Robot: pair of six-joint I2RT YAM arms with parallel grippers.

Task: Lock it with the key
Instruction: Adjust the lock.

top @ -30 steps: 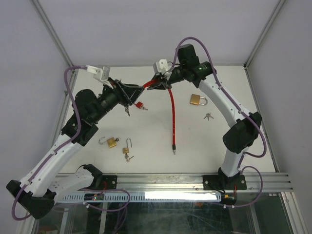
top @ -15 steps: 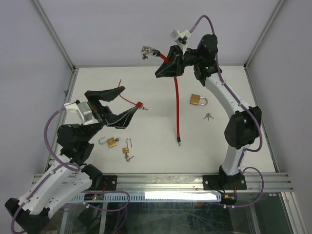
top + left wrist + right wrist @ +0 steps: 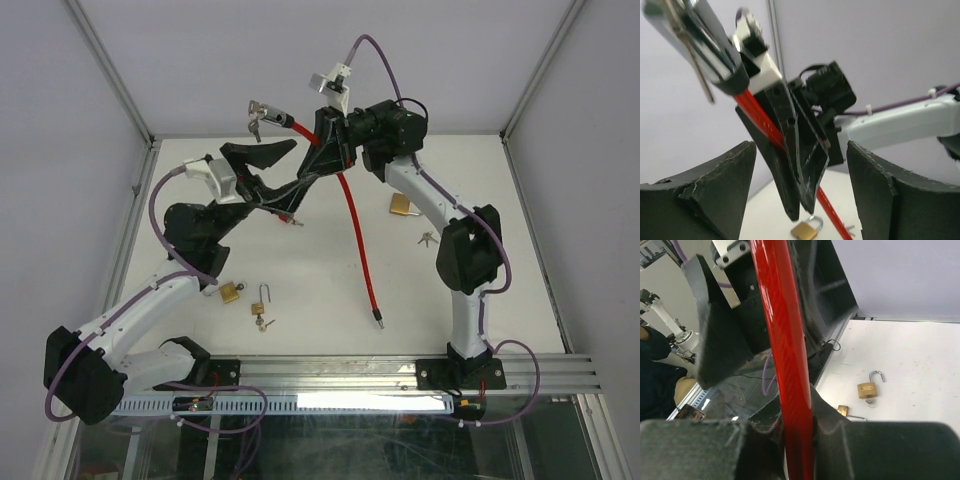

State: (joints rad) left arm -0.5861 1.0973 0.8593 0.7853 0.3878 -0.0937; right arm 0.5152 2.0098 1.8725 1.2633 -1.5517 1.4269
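A red cable lock [image 3: 352, 225] hangs from my right gripper [image 3: 325, 140], which is shut on it just below its black-and-silver head [image 3: 268, 114]. A bunch of keys dangles from the head. The cable's free end [image 3: 378, 320] hangs above the table. My left gripper [image 3: 298, 165] is open and raised, with its jaws on either side of the right gripper's fingers. In the left wrist view the head [image 3: 695, 35] is at the upper left, above my open left gripper [image 3: 800, 150]. In the right wrist view my right gripper [image 3: 797, 437] clamps the cable [image 3: 782, 340].
A shut brass padlock [image 3: 400, 205] and loose keys [image 3: 428, 238] lie by the right arm. An open brass padlock [image 3: 228, 292], a small open padlock with a key [image 3: 262, 305] and a small red lock [image 3: 287, 215] lie on the white table [image 3: 310, 280]. The enclosure's walls stand close.
The right gripper has carried the lock head higher and to the left. The left arm dropped back, then rose again with its jaws open around the right gripper.
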